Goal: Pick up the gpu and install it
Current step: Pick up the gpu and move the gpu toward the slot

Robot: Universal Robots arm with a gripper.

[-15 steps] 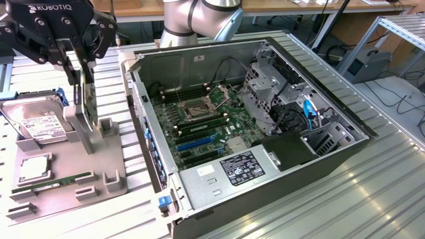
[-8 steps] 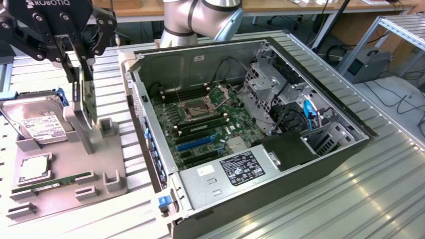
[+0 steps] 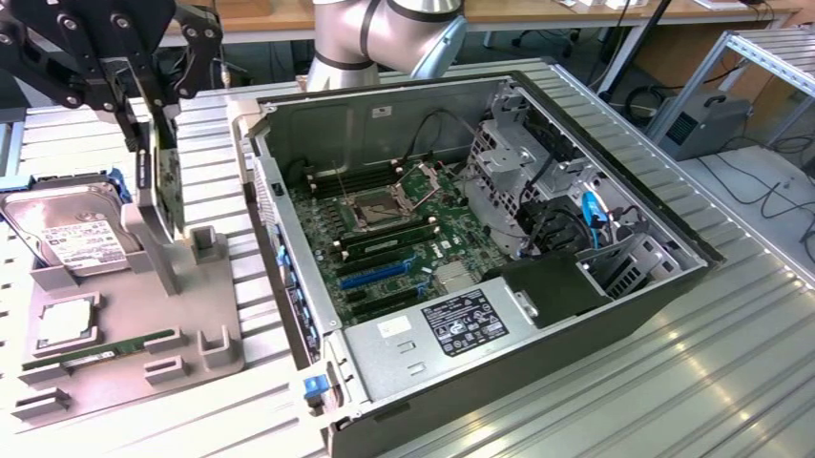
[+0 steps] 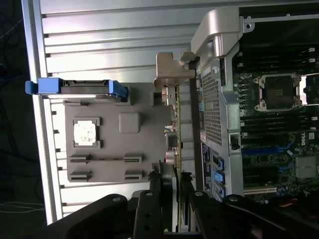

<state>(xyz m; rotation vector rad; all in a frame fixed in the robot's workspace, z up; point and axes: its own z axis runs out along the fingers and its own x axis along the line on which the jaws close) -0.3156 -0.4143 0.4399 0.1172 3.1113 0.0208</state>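
Over the grey tray [image 3: 191, 305], at its edge nearest the computer case [image 3: 382, 105], my jaws pinch the gpu [image 4: 177, 134] upright; I should lift straight, keeping it vertical and clear of the case wall.

There is one gpu [image 4: 175, 117], one hard drive [image 3: 71, 239], one processor chip [image 3: 64, 324], one memory stick [image 3: 102, 349] and one grey tray [image 3: 191, 305]. One case [image 3: 574, 353] has one board [image 3: 433, 253], one socket [image 3: 382, 203] and one power supply [image 3: 465, 322]. There is one arm [image 3: 382, 33] with one gripper [image 4: 176, 175].
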